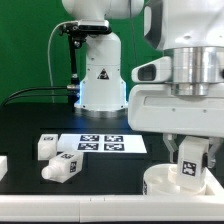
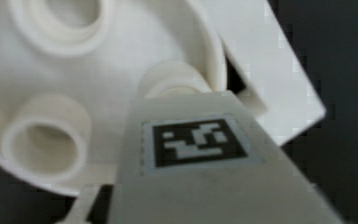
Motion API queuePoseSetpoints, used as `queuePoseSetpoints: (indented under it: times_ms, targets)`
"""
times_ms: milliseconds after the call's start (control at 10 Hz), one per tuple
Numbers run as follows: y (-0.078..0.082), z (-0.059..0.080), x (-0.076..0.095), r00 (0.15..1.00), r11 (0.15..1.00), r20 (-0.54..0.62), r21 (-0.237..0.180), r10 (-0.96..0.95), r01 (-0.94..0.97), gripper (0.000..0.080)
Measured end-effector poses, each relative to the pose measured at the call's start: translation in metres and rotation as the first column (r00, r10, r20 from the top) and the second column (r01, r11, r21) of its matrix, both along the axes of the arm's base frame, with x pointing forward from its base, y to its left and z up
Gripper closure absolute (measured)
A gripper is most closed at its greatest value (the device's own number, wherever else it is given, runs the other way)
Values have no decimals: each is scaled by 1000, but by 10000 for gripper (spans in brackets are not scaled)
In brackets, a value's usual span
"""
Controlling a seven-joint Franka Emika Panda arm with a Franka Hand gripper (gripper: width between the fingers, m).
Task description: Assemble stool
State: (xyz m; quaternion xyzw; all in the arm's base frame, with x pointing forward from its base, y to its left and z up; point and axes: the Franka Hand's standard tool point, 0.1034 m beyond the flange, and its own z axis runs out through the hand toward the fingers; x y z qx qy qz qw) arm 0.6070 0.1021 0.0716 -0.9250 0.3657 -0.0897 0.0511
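Seat flat; leg upright on it, prob. socketed; spare legs apart.

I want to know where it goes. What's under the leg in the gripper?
The round white seat lies under the leg. Three of its sockets show beside the leg. The leg hides the spot right below its tip.

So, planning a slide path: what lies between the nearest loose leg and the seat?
Bare table only, in the exterior view, from loose leg to seat.
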Motion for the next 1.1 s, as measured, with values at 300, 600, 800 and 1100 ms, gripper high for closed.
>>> queuePoseSetpoints:
  times_ms: [300,600,800,1100]
  targets:
    - [1,-1,-2,984,983,-18,47,-175,176,463]
    - [22,-4,-6,693,677,-103,151,-714,720,463]
    - [20,-2,-4,545,518,-137,190,-827,834,463]
    - [20,-3,-5,631,609,-116,179,-767,773,282]
